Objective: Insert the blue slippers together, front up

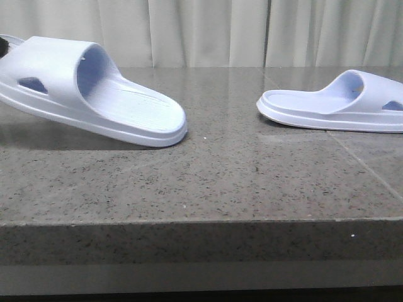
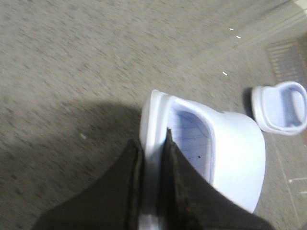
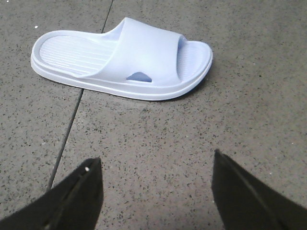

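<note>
The left fingers pinched one slipper's side wall, lifted off the worktop. The other slipper lay flat ahead of the spread right fingers, long axis crosswise.

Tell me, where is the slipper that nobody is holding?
It lies flat on the stone table at the right of the front view, apart from the other slipper, with the open right gripper just short of it.
</note>
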Controlling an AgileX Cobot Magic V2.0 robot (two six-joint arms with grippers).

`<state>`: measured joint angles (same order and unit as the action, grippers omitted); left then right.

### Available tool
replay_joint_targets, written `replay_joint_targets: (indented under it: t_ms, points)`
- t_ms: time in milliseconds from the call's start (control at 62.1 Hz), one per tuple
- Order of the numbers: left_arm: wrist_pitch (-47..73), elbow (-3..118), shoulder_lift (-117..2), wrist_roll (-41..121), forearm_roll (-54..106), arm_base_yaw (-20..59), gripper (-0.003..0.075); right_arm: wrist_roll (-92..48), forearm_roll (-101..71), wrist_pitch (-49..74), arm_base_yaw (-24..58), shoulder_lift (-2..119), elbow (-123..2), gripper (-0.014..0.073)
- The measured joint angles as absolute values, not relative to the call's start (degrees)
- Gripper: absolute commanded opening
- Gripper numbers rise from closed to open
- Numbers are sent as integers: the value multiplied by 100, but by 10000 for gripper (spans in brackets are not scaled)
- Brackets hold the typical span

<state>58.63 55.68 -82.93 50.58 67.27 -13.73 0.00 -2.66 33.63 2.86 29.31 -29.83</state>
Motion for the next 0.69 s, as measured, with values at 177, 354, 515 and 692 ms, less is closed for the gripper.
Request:
replay_joint_targets:
  t_ms: [177,354,515,692]
  points:
    - [5757,4937,-7990,5444,7138,-989,-20,62,-266,3705,146,3154,-3218,508]
    - [5416,4859,-7981,5509,7312,-455,-20,88,-266,4138,-510,3942,-3813,508]
    - [5087,4859,-7981,5528,7430,-107,-20,88,-362,4444,-1450,4872,-4367,508]
    - [4960,4856,-7981,5528,7453,-41,-20,-624,-1342,4592,-2252,5901,-4751,508]
